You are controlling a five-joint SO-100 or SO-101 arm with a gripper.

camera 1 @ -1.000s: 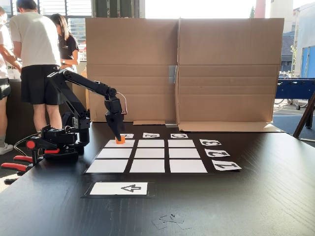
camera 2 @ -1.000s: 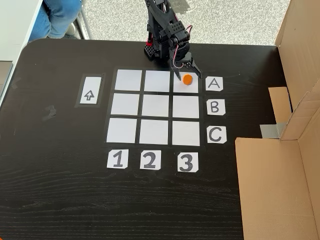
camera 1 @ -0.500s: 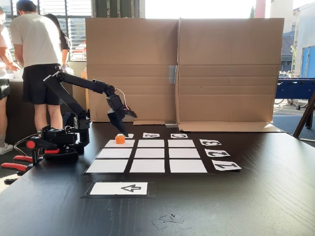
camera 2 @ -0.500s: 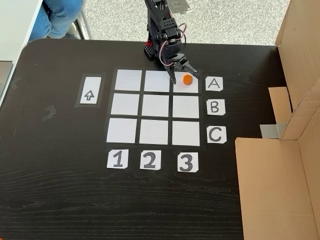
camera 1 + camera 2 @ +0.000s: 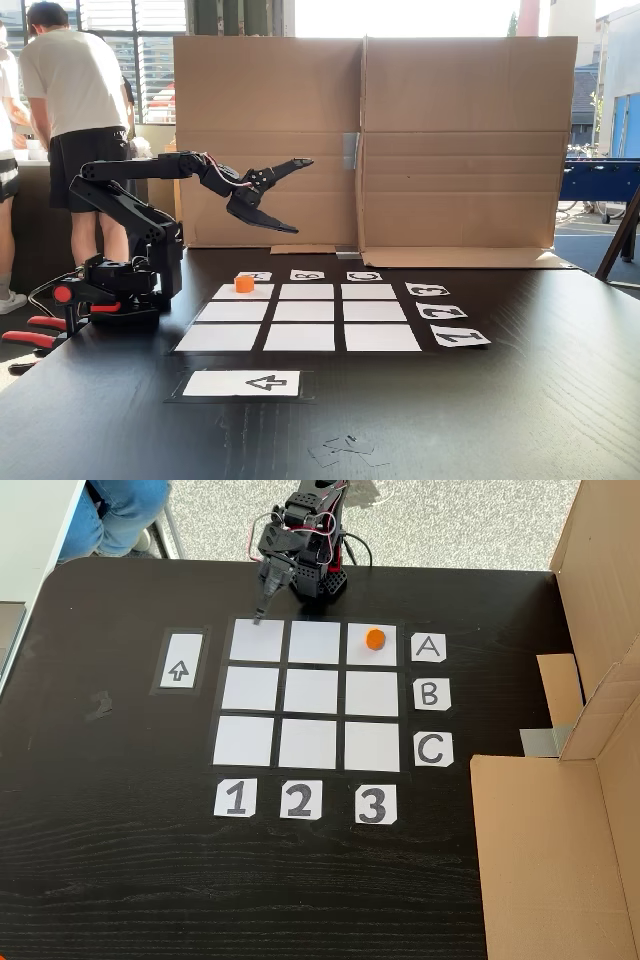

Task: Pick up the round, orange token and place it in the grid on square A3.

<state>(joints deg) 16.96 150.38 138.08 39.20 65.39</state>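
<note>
**Token on A3, gripper lifted clear**

The fingers (image 5: 290,227) stood wide apart, holding nothing. The gripper (image 5: 296,196) hung high above the table (image 5: 520,400), well apart from the token (image 5: 374,638), which sat on square A3 (image 5: 372,652) of the grid (image 5: 308,693).

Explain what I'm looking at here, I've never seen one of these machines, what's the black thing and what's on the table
The black thing is a small robot arm clamped to a dark table. Its tip is a gripper with two jaws, here spread open and holding nothing, raised above the table. One camera looks across the table from the front, another looks down from above. On the table lies a grid of nine white squares, with cards lettered A, B, C and numbered 1, 2, 3 along its edges. A small orange token sits on the corner square where A meets 3. Beside the grid is an arrow card. Cardboard stands behind.
</note>
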